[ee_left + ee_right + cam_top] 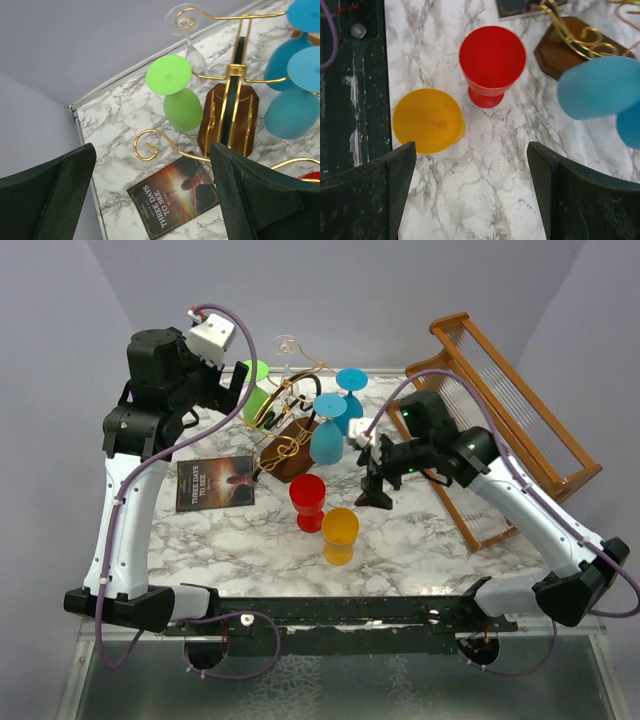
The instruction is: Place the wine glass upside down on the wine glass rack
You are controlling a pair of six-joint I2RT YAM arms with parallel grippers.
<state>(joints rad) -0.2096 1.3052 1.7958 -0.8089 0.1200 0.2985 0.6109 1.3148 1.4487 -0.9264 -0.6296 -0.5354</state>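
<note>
Black left hand (pixel 152 197) and right hand (pixel 470 192) both wide apart, empty, clear of the green wine glass (pixel 184 110)

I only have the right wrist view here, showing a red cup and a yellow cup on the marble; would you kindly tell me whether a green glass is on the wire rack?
Observer: Yes, the green glass is upside down on the wire rack, foot uppermost, on its left side.
Operator: Thank you. Is the left gripper holding it?
Observer: No, the left gripper is open, apart from the glass and holding nothing.
Operator: Is any other glass on that side?
Observer: A clear glass hangs upside down just behind the green one.
</note>
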